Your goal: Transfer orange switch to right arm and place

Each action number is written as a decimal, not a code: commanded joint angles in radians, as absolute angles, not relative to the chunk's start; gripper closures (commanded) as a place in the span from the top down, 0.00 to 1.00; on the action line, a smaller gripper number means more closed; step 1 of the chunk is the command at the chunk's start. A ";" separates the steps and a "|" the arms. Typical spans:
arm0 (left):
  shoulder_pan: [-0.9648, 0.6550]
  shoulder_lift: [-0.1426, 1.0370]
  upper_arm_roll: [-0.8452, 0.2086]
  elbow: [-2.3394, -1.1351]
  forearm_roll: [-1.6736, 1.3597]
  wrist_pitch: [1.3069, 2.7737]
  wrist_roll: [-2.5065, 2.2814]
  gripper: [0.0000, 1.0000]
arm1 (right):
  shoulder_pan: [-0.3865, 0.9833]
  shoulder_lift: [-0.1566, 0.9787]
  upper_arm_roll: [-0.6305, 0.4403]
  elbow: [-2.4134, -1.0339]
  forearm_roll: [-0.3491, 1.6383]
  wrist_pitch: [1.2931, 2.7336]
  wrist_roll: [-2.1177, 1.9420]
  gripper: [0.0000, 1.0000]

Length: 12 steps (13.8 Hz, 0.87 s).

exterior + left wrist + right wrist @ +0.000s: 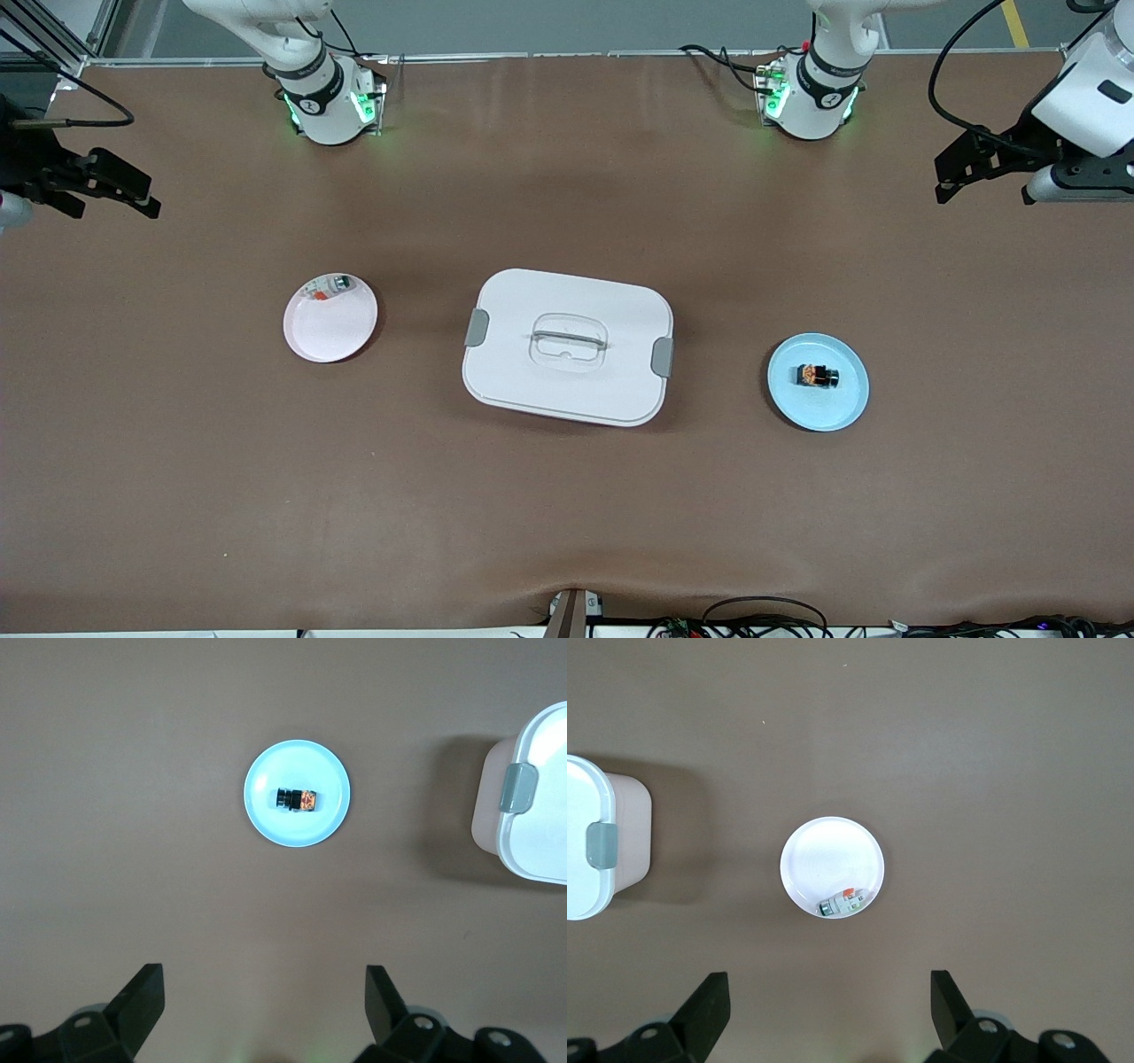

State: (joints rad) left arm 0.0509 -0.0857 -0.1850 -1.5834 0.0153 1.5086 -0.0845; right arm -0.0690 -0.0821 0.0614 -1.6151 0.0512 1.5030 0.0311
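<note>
The orange switch (pixel 816 376) is a tiny black block with an orange patch, lying on a light blue plate (pixel 838 409) toward the left arm's end of the table. It also shows in the left wrist view (pixel 297 800) on that plate (pixel 298 830). My left gripper (pixel 966 175) is up in the air over the table's edge at the left arm's end, open and empty (pixel 266 992), well apart from the switch. My right gripper (pixel 113 200) hovers over the right arm's end, open and empty (pixel 830 992).
A white lidded box (pixel 611 390) with grey latches stands at the table's middle (pixel 542 815) (pixel 579 824). A pale pink plate (pixel 330 335) toward the right arm's end (pixel 829 855) holds a pale clear-white part (pixel 329 287) (pixel 840 902). Cables lie along the front edge.
</note>
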 commanded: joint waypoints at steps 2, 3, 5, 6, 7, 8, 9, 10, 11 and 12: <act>0.054 -0.087 -0.181 -1.578 -0.002 1.506 -0.080 1.00 | -0.084 -0.110 0.075 -1.638 0.043 1.505 0.040 1.00; 0.054 -0.086 -0.181 -1.578 -0.002 1.506 -0.080 1.00 | -0.084 -0.110 0.075 -1.638 0.041 1.505 0.040 1.00; 0.054 -0.072 -0.181 -1.575 0.003 1.506 -0.078 1.00 | -0.084 -0.110 0.075 -1.638 0.043 1.505 0.040 1.00; 0.054 -0.066 -0.181 -1.575 0.005 1.506 -0.078 1.00 | -0.084 -0.110 0.075 -1.638 0.043 1.505 0.040 1.00; 0.054 -0.049 -0.181 -1.575 0.003 1.509 -0.078 1.00 | -0.083 -0.110 0.075 -1.638 0.041 1.505 0.040 1.00; 0.055 -0.032 -0.181 -1.577 0.000 1.519 -0.080 1.00 | -0.083 -0.110 0.075 -1.637 0.041 1.505 0.040 1.00; 0.055 -0.012 -0.181 -1.578 -0.002 1.532 -0.080 1.00 | -0.083 -0.107 0.077 -1.634 0.041 1.505 0.038 1.00; 0.052 0.006 -0.181 -1.588 0.003 1.558 -0.081 1.00 | -0.084 -0.104 0.075 -1.631 0.040 1.505 0.038 1.00; 0.052 0.030 -0.181 -1.592 0.012 1.583 -0.080 1.00 | -0.086 -0.104 0.075 -1.629 0.035 1.505 0.038 1.00; 0.054 0.049 -0.184 -1.606 0.012 1.613 -0.078 1.00 | -0.086 -0.104 0.075 -1.629 0.035 1.503 0.040 1.00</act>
